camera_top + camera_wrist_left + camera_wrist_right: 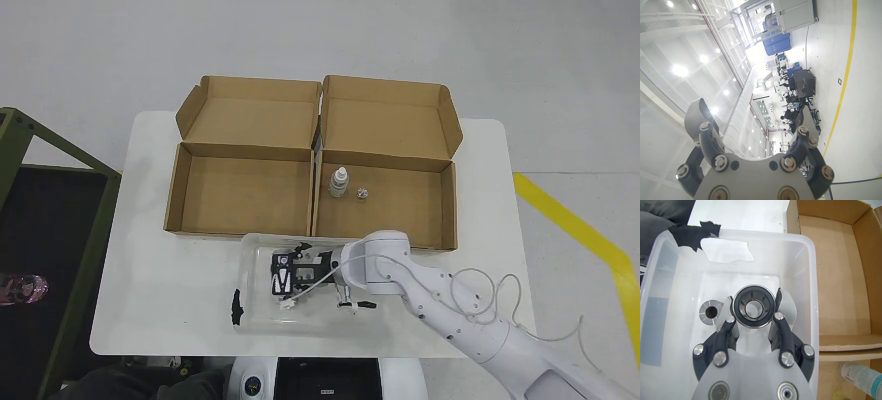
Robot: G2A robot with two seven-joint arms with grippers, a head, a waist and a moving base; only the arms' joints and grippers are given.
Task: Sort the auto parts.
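Squarely inside R tool (pixel 754 300): cyl. bearing (pixel 740 308)

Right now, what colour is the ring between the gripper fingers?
Black ring, silver rim; right wrist view.

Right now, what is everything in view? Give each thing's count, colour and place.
table: 1, white, under everything
left cardboard box: 1, brown, lid open, far side of the table
right cardboard box: 1, brown, lid open, touching the left one
bottle: 1, white, in the right cardboard box
small item: 1, pale, beside the bottle
bin: 1, clear plastic, in front of the boxes
bearing: 1, black-rimmed metal, in the bin
slotted sleeve: 1, silver, beside the bearing
tape: 1 piece, black, on the bin's corner
right gripper: in the bin, closed around the bearing
left gripper: open, holding nothing, pointed into the room
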